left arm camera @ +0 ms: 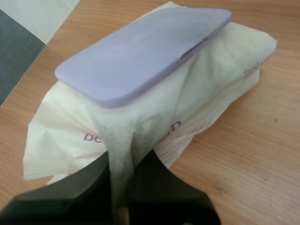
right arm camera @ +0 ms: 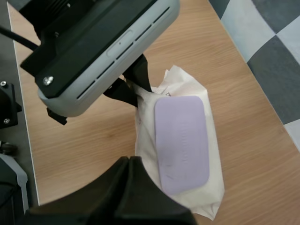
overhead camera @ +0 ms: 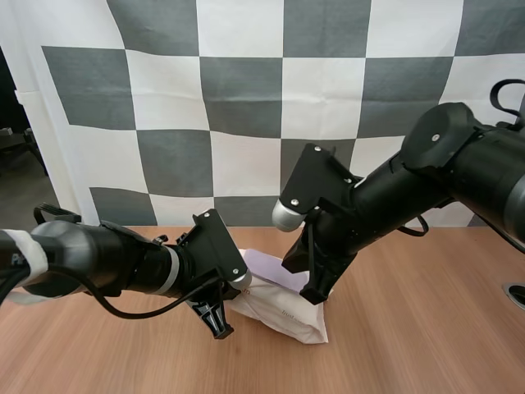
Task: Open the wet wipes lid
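Note:
A white pack of wet wipes [overhead camera: 287, 316] lies on the wooden table, its lilac lid [left arm camera: 140, 51] flat and closed on top. My left gripper [left arm camera: 125, 160] is low at the pack's near end, its fingers shut on a raised fold of the white wrapper. In the high view the left gripper [overhead camera: 218, 324] sits at the pack's left edge. My right gripper [right arm camera: 129, 161] hovers at the opposite end of the pack [right arm camera: 178, 140], fingers together as one dark wedge, holding nothing. From above, the right gripper [overhead camera: 316, 291] points down over the pack's right part.
Bare wooden table [overhead camera: 410, 345] stretches to the right and in front of the pack. A round grey fitting [overhead camera: 517, 293] sits at the table's right edge. Both arms crowd the space just above the pack.

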